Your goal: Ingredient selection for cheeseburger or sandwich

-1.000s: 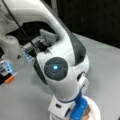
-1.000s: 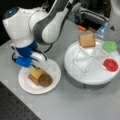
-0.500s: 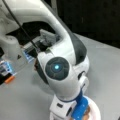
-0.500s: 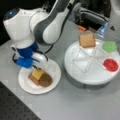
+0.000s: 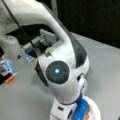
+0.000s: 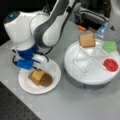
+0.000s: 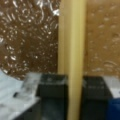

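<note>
End effector (image 7: 75,85) around one cheese square (image 7: 72,37)

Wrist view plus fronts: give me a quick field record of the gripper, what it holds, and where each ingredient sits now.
gripper: shut on yellow cheese square, low over the small white paper plate
on plate: brown toast square, dark brown round patty, cheese on top
large round white divided tray: second brown toast square, green leaf piece, red disc, each in its own section
</note>
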